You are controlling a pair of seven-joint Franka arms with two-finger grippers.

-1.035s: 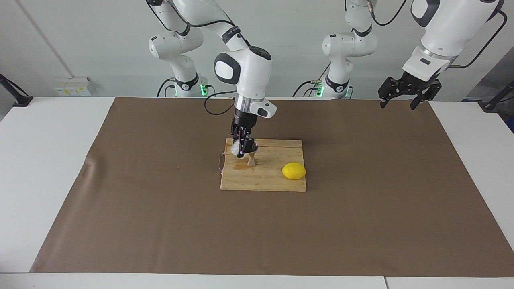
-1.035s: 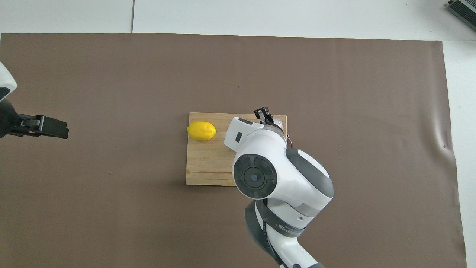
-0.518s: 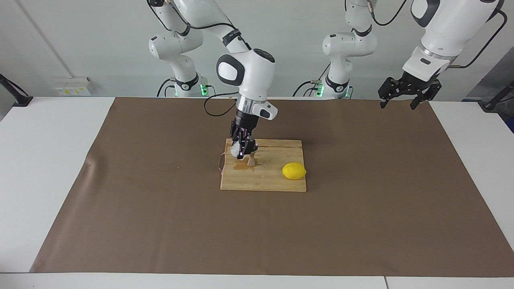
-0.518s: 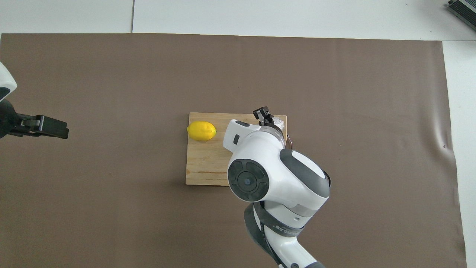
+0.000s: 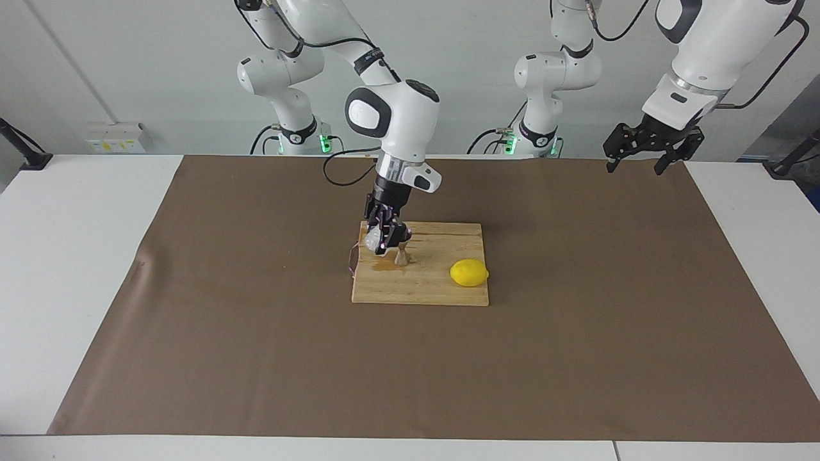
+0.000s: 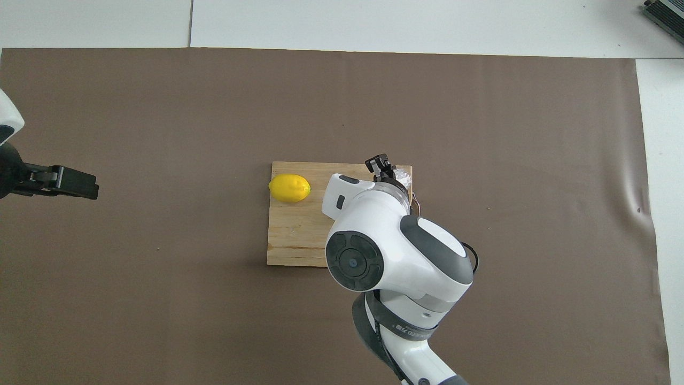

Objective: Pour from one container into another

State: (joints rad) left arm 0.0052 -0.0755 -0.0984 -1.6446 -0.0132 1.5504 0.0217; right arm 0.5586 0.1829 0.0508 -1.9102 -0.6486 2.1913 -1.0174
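Cup (image 5: 373, 241), clamped in the right jaws (image 5: 384, 242), hung tilted just beside the upright jigger (image 5: 401, 255) on the board (image 5: 419, 288); left jaws (image 5: 637, 153) waited apart.

Def a robotics lab, not a kitchen. Two white Franka arms (image 5: 397, 121) bolted at the edge of a plain white table (image 5: 77, 256), green status LEDs on the bases, cables everywhere, bare grey wall (image 5: 128, 64). Brown paper sheet (image 5: 576, 320) as work surface w/ a wooden cutting board (image 5: 435, 288), a lemon, a jigger and a cup as props.
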